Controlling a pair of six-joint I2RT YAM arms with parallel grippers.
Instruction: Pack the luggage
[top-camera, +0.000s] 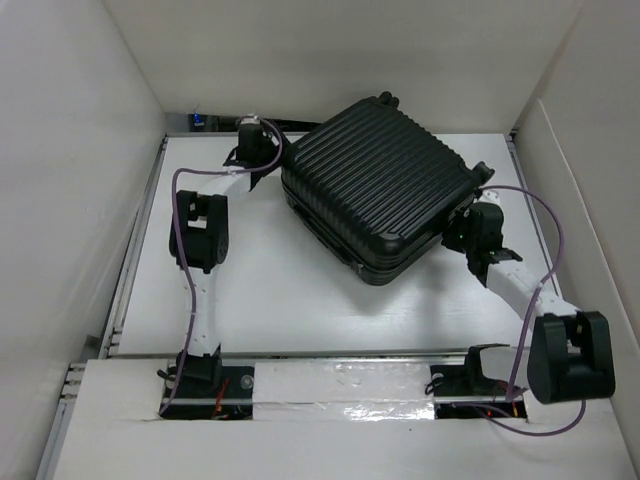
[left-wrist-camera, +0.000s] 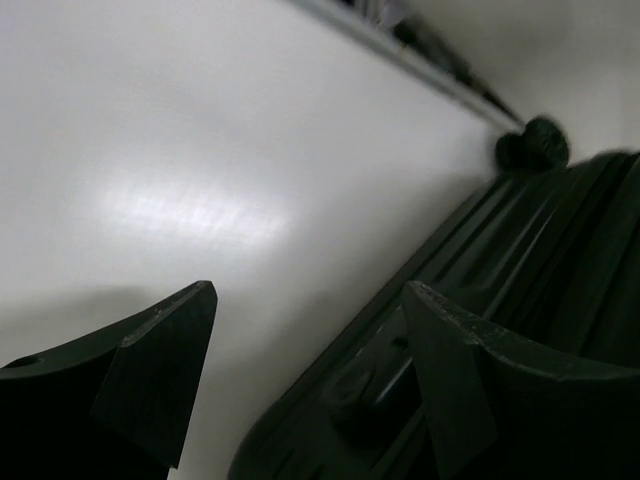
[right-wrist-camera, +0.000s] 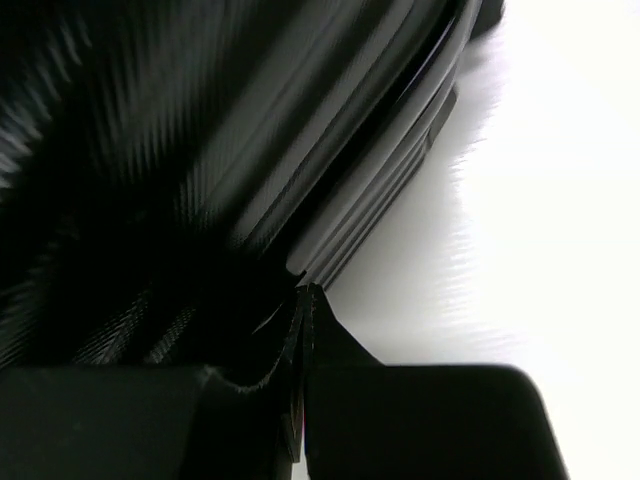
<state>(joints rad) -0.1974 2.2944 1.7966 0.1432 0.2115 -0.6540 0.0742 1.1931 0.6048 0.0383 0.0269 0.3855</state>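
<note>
The luggage (top-camera: 370, 180) is a big black ribbed suitcase lying flat and closed on the white table (top-camera: 270, 290), turned at an angle. My left gripper (top-camera: 262, 150) stands open at its far left corner. In the left wrist view the left gripper (left-wrist-camera: 310, 300) has bare table under one finger, and the other finger is over the luggage (left-wrist-camera: 540, 250) edge. My right gripper (top-camera: 462, 225) is at the suitcase's right side. Seen from the right wrist, the right gripper (right-wrist-camera: 305, 292) is shut, tips against the seam of the luggage (right-wrist-camera: 200, 130); nothing shows between the fingers.
White walls box in the table on three sides. A metal rail (top-camera: 130, 270) runs along the table's left edge. A small black wheel (left-wrist-camera: 535, 145) sticks out at the suitcase's far corner. A shiny taped strip (top-camera: 340, 385) crosses between the arm bases.
</note>
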